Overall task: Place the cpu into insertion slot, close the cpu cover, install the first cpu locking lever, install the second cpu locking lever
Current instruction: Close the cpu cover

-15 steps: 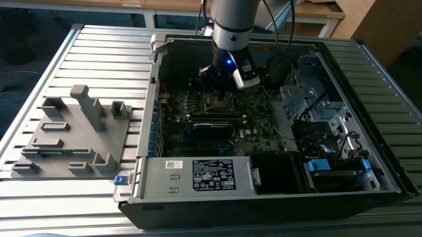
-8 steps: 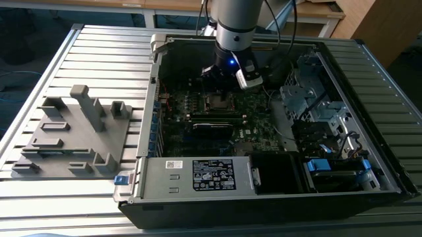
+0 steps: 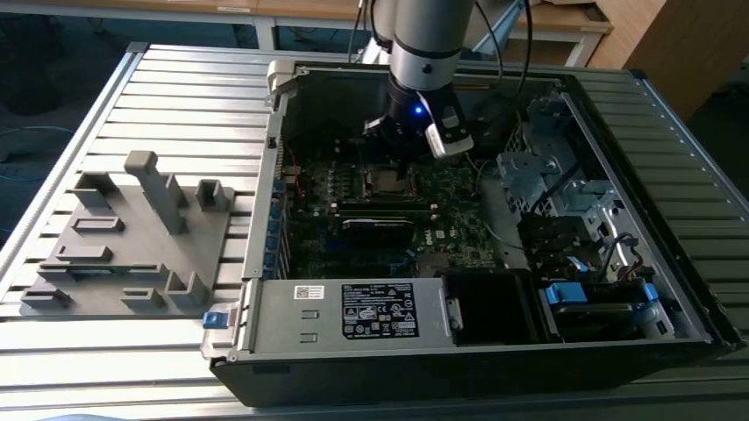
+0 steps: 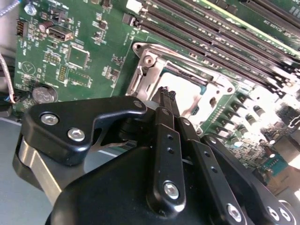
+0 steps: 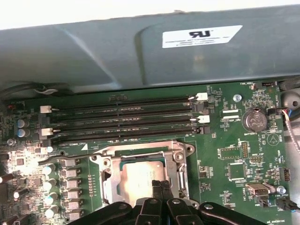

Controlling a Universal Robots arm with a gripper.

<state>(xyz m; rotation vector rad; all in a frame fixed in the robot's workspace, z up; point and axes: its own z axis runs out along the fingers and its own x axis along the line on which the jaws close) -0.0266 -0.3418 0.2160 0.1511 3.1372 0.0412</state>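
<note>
Hanging pinched over the cpu [image 5: 134,179], fingers [image 5: 156,189]; exterior view shows the case [image 3: 468,368].

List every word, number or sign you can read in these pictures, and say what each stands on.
On the grey power supply box, the black label: print too small to read.
On the grey metal panel, the white sticker: a bold mark and fine print, too small to read.
On the green circuit board, white lettering: "DELL" and "BATTERY", the rest too small to read.

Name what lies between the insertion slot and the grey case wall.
In the first wrist view, four long black memory slots lie between the insertion slot and the case wall.
</note>
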